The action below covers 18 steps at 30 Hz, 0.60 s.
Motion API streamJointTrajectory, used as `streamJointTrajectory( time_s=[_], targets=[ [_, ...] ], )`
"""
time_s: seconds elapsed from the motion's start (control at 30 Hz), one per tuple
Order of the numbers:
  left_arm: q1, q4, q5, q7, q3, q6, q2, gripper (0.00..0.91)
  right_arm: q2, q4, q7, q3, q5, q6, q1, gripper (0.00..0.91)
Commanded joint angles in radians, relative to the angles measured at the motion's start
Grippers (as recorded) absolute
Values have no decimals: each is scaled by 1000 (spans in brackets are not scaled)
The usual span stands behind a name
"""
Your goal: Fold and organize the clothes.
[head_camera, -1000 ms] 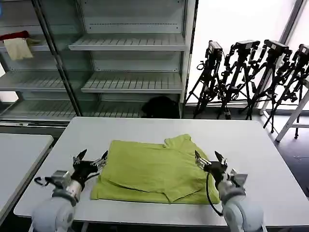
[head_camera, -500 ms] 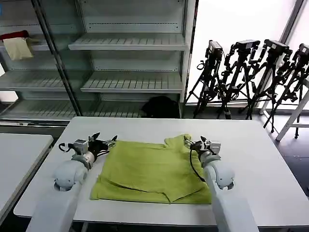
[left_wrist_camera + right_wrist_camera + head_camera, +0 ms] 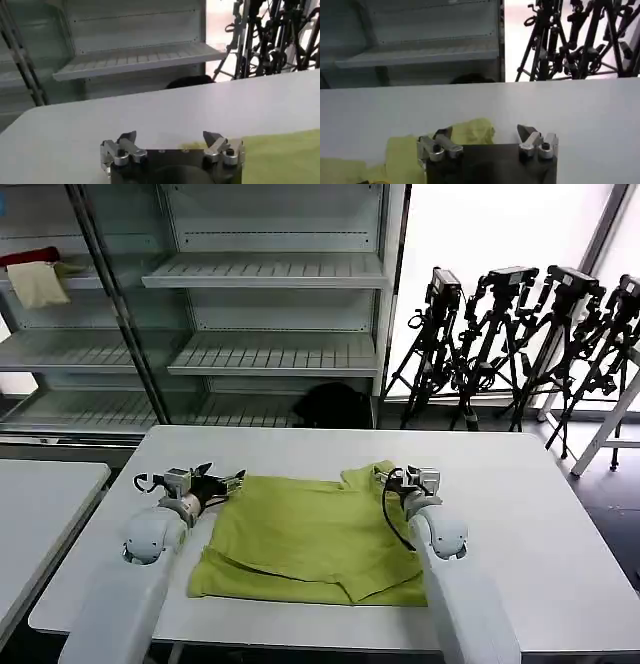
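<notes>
At the far left we see a shelf rack with a red cloth and a cream cloth on an upper shelf, well beyond the white bench.

Our left claw sits low over the bench at the far left corner of the t-shirt. Its fingers stand released, wide apart, with bare bench between them and green cloth just beside the finger on its right side; we cannot tell from here whether a tip touches the fabric.

The t-shirt lies spread on the bench between the two claws, lime green, roughly a rectangle, with folded layers showing along its near edge and a bunched sleeve at the far right corner.

Our right claw is down at that bunched sleeve. In the right wrist view its fingers are also released and well apart, holding nothing, with the yellow-green bunch just ahead of the left finger and white bench ahead of the other.

Beyond the bench to the right, a row of black tripods stands by the window.
</notes>
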Motion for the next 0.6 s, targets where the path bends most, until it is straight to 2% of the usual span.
streamJointTrajectory(
  time_s=[0.03,0.17,0.2,0.23,0.27,0.3,0.33,0.37,0.57,0.6],
  targets=[
    [4,29,21,14,14,1,-8,836,6,-28,-3,-5,-11,0,16,907],
    [10,27,37,15,17,1,-19,766,6,-27,-5,-5,-17,1,9,907],
    [11,26,40,14,18,1,-20,766,7,-27,-5,-6,-19,0,8,786],
    [11,26,45,14,18,1,-21,756,8,-27,-4,-6,-20,0,7,746],
    [12,26,44,14,19,1,-22,705,8,-26,-1,-10,-21,1,6,635],
    [12,26,44,14,19,1,-23,685,9,-26,1,-11,-23,1,5,584],
    [13,26,44,15,18,1,-24,675,10,-29,4,-13,-25,0,4,494],
    [14,25,44,15,18,1,-24,625,10,-31,7,-15,-26,0,4,413],
    [21,25,47,19,17,0,-35,373,16,-44,2,-19,-28,0,-1,111],
    [21,25,47,19,17,0,-38,262,20,-47,1,-18,-28,0,-2,0]
  ],
)
